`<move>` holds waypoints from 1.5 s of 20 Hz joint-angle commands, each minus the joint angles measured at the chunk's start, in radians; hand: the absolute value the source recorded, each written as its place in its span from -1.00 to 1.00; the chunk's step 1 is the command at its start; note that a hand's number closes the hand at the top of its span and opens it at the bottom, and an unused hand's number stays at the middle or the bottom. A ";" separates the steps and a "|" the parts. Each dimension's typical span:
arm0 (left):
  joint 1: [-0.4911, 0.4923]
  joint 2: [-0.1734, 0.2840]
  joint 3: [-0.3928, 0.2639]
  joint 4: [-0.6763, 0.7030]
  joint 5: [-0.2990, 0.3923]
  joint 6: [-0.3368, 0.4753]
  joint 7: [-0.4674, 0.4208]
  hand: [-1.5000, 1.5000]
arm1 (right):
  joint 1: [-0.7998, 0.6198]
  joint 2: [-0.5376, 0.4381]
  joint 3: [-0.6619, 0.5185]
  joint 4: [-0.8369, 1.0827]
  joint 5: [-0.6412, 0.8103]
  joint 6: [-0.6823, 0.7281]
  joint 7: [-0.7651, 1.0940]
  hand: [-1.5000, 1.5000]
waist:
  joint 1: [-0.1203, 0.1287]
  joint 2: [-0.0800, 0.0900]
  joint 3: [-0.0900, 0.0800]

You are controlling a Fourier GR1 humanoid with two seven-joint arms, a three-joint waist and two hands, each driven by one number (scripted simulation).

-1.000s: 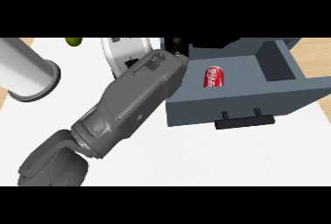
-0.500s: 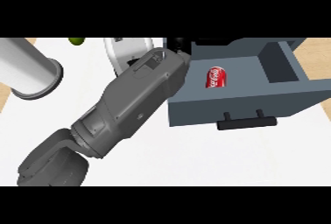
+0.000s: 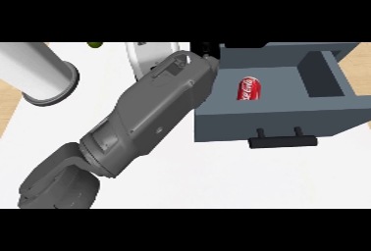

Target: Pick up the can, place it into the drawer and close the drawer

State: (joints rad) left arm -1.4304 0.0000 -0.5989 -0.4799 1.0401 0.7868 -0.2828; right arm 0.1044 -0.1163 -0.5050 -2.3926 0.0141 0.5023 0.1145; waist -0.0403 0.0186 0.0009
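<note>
We see the can (image 3: 247, 88) lying inside the open drawer (image 3: 275, 122); closing remains, calling for a push on its near handle (image 3: 282, 141). We cannot tell our robot hand's state.

White Coca-Cola script along the red can (image 3: 247, 88), lying in the open drawer (image 3: 275, 125)

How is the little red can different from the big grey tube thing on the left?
The can is red with white lettering; the grey cylinder is plain pale grey. The can is much smaller than the cylinder. The can lies on its side inside the open drawer; the cylinder stands out on the white counter, reaching past the view's left edge. Both are round.
</note>
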 commanded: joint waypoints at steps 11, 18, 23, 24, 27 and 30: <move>0.016 0.007 0.031 -0.007 -0.016 0.005 0.022 -1.00 | -0.253 0.006 0.391 0.285 0.677 -0.188 -0.110 -1.00 | 0.052 -0.013 -0.001; 0.039 0.057 0.009 -0.081 -0.058 0.028 0.091 -1.00 | -0.429 -0.030 0.472 0.609 0.876 -0.315 -0.188 -1.00 | 0.069 -0.017 -0.001; 0.016 0.101 0.005 -0.117 -0.083 0.044 0.152 -1.00 | -0.535 -0.029 0.544 0.840 1.013 -0.408 -0.223 -1.00 | 0.078 -0.016 0.000; 0.075 0.158 0.015 -0.127 -0.086 -0.015 0.144 -1.00 | -0.518 -0.052 0.550 0.821 1.016 -0.375 -0.222 -1.00 | 0.067 -0.018 -0.001; 0.074 0.144 -0.001 -0.161 -0.099 0.031 0.194 -1.00 | -0.588 -0.046 0.559 0.993 1.116 -0.479 -0.219 -1.00 | 0.076 -0.016 0.000; 0.126 0.229 0.007 -0.265 -0.116 0.032 0.206 -1.00 | -0.665 -0.034 0.516 1.136 1.117 -0.547 -0.231 -1.00 | 0.088 -0.019 -0.001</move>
State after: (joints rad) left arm -1.3438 0.1687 -0.5916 -0.6690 0.9444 0.8115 -0.1004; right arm -0.4812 -0.1466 0.0333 -1.4233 1.0912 0.0284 -0.0981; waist 0.0392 0.0004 0.0001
